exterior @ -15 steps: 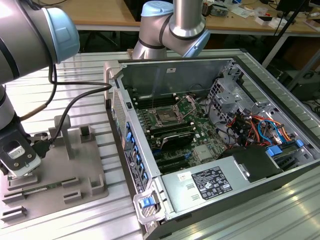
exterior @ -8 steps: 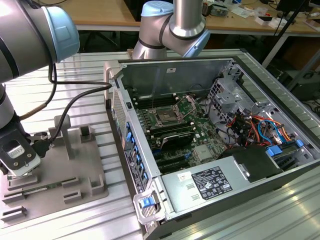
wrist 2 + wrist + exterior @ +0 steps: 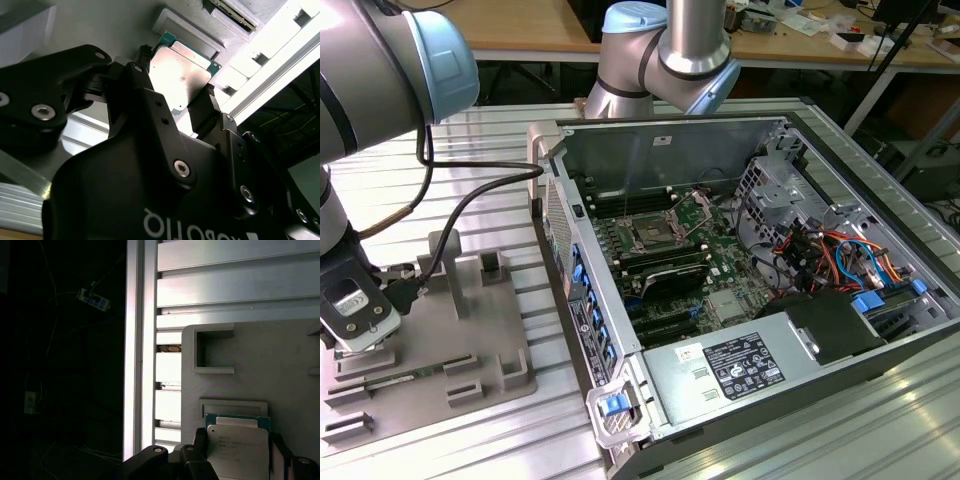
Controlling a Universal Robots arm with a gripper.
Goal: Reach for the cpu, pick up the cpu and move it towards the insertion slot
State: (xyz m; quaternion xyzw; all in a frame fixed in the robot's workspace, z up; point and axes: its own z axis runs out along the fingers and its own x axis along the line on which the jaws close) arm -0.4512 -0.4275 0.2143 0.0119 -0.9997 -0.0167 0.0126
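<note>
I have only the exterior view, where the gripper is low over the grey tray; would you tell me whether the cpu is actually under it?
Observer: Yes. In both wrist views the cpu lies right at the gripper, silvery top towards the cameras, with a green board edge showing.
Operator: Thank you. Is it off the tray?
Observer: I cannot tell. In the first wrist view it shows against the grey tray, just beside a raised rim.

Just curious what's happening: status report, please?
Gripper low over the cpu, grip unclear. It is at the grey tray. Case wall between it and insertion slot.
</note>
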